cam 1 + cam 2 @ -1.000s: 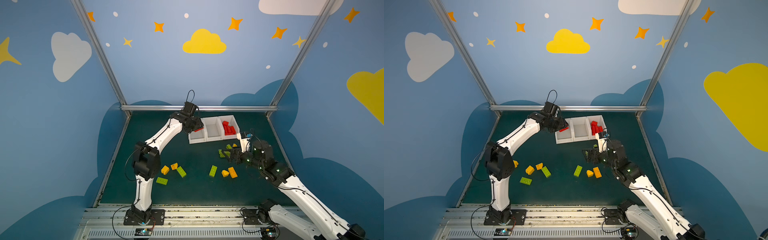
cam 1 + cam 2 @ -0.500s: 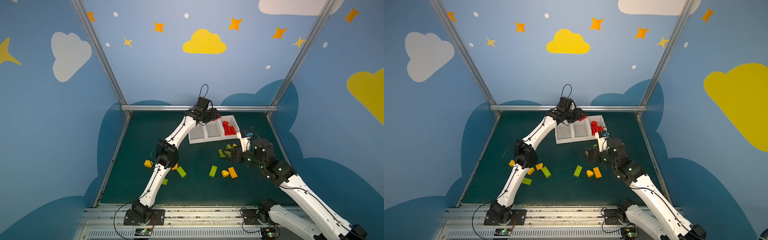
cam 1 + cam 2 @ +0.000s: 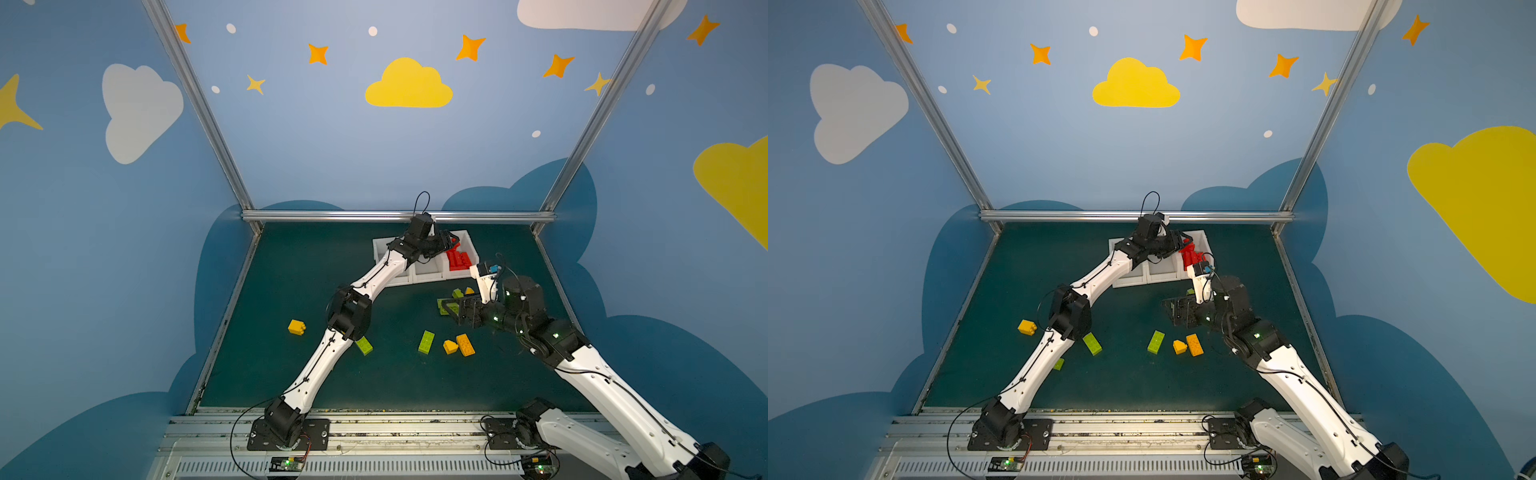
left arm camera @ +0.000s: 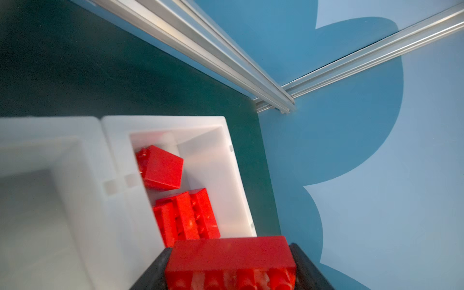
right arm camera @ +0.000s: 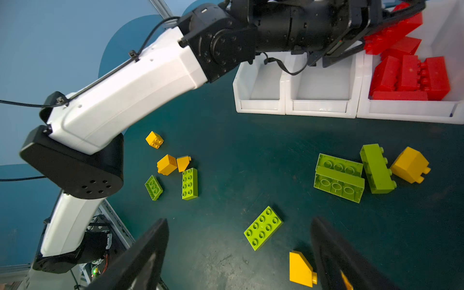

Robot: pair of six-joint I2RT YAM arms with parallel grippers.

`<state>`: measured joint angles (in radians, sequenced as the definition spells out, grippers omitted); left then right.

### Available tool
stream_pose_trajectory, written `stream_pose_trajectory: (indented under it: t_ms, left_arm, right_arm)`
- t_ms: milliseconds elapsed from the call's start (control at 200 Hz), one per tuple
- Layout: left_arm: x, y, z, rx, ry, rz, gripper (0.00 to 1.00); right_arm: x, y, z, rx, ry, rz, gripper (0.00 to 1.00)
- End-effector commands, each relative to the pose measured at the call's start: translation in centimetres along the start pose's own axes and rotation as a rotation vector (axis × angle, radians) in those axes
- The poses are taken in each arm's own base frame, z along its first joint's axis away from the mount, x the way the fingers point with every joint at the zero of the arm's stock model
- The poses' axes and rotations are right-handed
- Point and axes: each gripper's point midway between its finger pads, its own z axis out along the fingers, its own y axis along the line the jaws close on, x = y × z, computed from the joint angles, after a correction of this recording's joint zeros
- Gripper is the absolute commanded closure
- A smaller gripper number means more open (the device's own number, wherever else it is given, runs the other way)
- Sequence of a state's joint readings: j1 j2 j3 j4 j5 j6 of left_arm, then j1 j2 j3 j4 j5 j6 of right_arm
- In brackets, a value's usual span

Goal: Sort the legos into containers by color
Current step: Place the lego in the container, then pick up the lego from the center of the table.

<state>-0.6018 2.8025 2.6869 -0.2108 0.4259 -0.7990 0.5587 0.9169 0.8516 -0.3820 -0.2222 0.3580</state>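
Left wrist view, lower middle of the frame: the left gripper [image 4: 231, 273] is clamped on a red brick [image 4: 229, 251], with black fingers [image 4: 305, 268] showing on either side of it. The brick hangs over one end of the white bin [image 4: 163, 121] that already holds red bricks [image 4: 160, 168]. That is the change: a second ago, in both top views, this gripper was carrying the brick above the left end of the bin row, and it has since swung rightward to the bin at the right end, just right of frame centre. So the brick appears to be over its correct colour but not yet let go, and releasing it is likely the step in hand. The right gripper [image 5: 239, 221] has not shifted; its jaws stand wide apart and empty above the dark green mat [image 3: 291, 270], near a green eight-stud brick [image 5: 263, 228] and a yellow sloped piece [image 5: 300, 268]. The other two bins [image 5: 321, 108] are empty, while green and yellow bricks lie scattered on the mat, so most of the sorting remains.
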Motion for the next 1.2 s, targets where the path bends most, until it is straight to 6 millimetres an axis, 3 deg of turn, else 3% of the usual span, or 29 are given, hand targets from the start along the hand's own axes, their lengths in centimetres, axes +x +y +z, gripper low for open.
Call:
stream_pose_trajectory:
  t_ms: [0, 476, 666, 906, 1106, 1196]
  left_arm:
    - [-2.0, -3.1, -0.2, 0.109, -0.079, 0.021, 0.32]
    - [-2.2, -0.4, 0.6, 0.062, -0.103, -0.027, 0.29]
    - [-3.1, -1.6, -0.4, 0.066, -0.115, -0.011, 0.19]
    - [-5.5, -5.8, -4.9, 0.018, -0.135, 0.115, 0.12]
    - [-6.8, -9.4, -10.6, -0.053, -0.168, 0.183, 0.11]
    - [-6.5, -9.7, -13.1, -0.105, -0.165, 0.201, 0.11]
  right_arm:
    - [-0.1, 0.4, -0.5, -0.016, -0.001, -0.004, 0.14]
    - [0.1, 0.4, -1.1, -0.014, -0.006, -0.002, 0.14]
    - [0.0, -0.1, -1.3, 0.01, -0.011, 0.006, 0.14]
    - [0.5, -2.3, -0.9, 0.117, 0.045, 0.085, 0.14]
    - [2.1, -5.5, 0.0, 0.264, 0.148, 0.142, 0.14]
    - [3.1, -6.7, 0.7, 0.314, 0.204, 0.128, 0.14]
